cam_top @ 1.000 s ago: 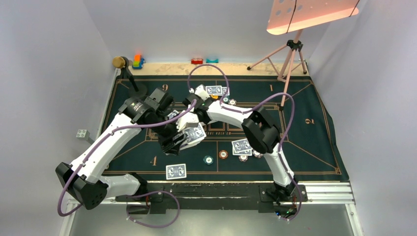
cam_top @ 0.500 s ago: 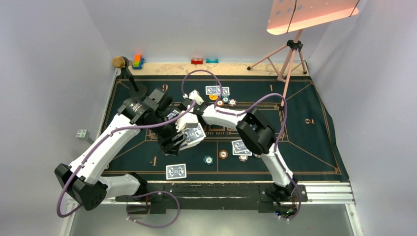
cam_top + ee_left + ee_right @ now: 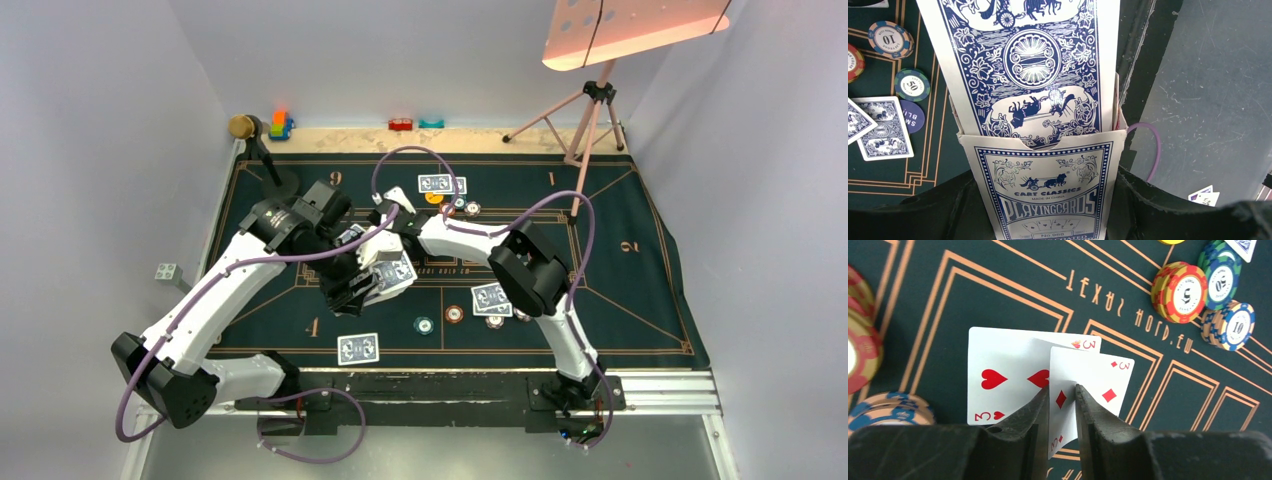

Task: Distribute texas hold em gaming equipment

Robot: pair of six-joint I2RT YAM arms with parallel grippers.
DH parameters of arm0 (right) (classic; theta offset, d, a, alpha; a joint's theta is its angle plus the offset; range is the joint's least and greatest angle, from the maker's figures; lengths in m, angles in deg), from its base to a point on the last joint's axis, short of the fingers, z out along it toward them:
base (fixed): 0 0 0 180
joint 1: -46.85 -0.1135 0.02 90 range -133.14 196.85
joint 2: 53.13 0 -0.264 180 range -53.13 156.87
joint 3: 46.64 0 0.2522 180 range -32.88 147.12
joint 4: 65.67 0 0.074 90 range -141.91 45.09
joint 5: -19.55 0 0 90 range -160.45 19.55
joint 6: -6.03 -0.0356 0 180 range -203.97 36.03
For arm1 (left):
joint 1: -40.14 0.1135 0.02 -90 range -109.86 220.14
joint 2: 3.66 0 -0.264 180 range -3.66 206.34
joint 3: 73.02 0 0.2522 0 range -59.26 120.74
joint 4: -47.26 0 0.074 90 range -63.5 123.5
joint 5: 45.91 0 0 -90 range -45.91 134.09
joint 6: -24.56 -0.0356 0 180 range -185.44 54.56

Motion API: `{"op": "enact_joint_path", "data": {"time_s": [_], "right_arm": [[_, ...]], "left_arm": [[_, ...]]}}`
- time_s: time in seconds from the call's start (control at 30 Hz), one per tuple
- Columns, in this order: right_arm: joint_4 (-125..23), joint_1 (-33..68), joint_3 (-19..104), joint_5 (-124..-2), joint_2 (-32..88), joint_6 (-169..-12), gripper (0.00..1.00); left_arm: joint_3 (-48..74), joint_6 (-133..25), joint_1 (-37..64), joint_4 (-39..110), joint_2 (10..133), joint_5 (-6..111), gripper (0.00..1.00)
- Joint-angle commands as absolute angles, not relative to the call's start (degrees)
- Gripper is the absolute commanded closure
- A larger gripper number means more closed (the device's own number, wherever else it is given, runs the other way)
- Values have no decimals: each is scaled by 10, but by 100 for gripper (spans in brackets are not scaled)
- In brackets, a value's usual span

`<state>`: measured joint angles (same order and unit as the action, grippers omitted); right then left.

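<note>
My left gripper (image 3: 1045, 205) is shut on a blue-and-white playing-card box (image 3: 1043, 185), and blue-backed cards (image 3: 1028, 65) stick out of its open top. From above, the box (image 3: 393, 273) hangs over the mat's middle. My right gripper (image 3: 1063, 400) is just above the mat with its jaws a little apart. Two face-up cards lie under it: the three of hearts (image 3: 998, 370) and, overlapping it, the three of diamonds (image 3: 1098, 375), which shows in the gap. From above, the right gripper (image 3: 392, 212) is in front of a face-down pair (image 3: 441, 185). Chip stacks (image 3: 1182, 292) (image 3: 1233, 326) sit nearby.
Other face-down pairs lie at the near left (image 3: 358, 348) and near centre (image 3: 491, 298), with chips (image 3: 424, 325) (image 3: 454, 314) between them. A stand (image 3: 268, 165) is at the mat's far left corner, toy blocks (image 3: 280, 124) are at the back edge, and a tripod (image 3: 590, 120) is at the far right.
The right gripper's jaws have parted over the two face-up cards, and its wrist has shifted slightly left. The left arm with the card box has stayed put.
</note>
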<state>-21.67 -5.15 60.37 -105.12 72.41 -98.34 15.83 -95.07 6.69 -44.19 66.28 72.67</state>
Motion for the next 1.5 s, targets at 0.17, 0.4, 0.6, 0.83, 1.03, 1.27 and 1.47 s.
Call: {"op": "enact_joint_path", "data": {"time_s": [0.17, 0.4, 0.6, 0.83, 1.03, 1.27, 1.47], "right_arm": [[-225, -55, 593, -964, 695, -996, 41], [-226, -53, 579, -962, 670, -1002, 35], [-220, -49, 581, -966, 643, -1023, 46], [-186, -28, 606, -970, 626, -1047, 50], [-182, 18, 575, -876, 518, -1084, 38], [-188, 89, 518, -716, 366, -1108, 22], [-275, 120, 420, -489, 252, -1155, 12]], "left_arm": [[155, -958, 66, -433, 650, 729, 100], [153, -953, 66, -426, 650, 731, 100], [149, -951, 66, -424, 650, 734, 100], [147, -951, 66, -422, 650, 734, 100], [148, -953, 66, -418, 656, 734, 100], [152, -953, 66, -409, 667, 729, 100], [159, -949, 67, -397, 678, 719, 100]]}}
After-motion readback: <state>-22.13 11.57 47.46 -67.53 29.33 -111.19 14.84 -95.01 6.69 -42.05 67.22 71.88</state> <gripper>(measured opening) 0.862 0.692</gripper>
